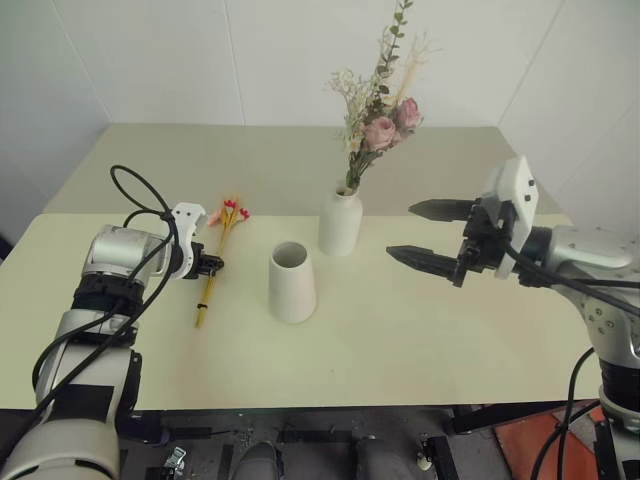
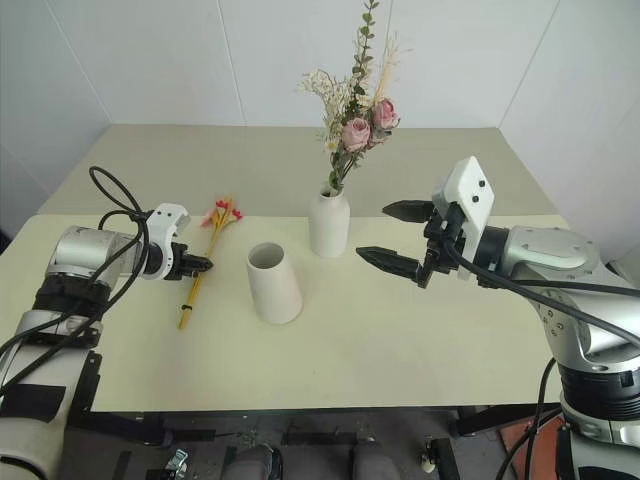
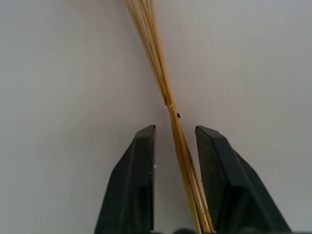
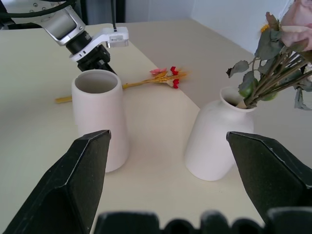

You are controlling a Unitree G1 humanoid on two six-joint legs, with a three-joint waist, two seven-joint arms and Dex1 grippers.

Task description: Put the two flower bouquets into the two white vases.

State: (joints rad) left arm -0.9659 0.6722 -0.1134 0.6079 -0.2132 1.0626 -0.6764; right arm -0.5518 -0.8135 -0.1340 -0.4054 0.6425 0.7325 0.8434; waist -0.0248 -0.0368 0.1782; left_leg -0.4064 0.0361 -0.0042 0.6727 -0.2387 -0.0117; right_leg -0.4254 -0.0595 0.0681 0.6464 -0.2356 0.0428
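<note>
1. My left pincer [image 1: 212, 266] is down at the surface [image 1: 420, 330], astride the slim bunch of yellow straw stems [image 1: 215, 268] about midway along. In the left wrist view both fingers [image 3: 130, 180] flank the stems: one stands clear with a gap, the other is right against them. Partly closed. I cannot tell whether it has a true grip yet.
2. The straw bunch lies flat on the surface, its red-pink blooms [image 1: 232, 210] pointing toward the far side and its cut ends toward me.
3. The cone vase [image 1: 291, 283] stands upright just beside the straw bunch, open narrow end up, nothing in it that I can see.
4. The bottle-shaped vase [image 1: 340, 222] stands upright beyond the cone vase, near but not touching. The bunch of pink roses [image 1: 385, 125] sits in its neck, leaning slightly.
5. My right pincer [image 1: 428, 235] hangs above the surface to the right of both vases, fingers spread wide, holding nothing, tips pointing toward the vases.
</note>
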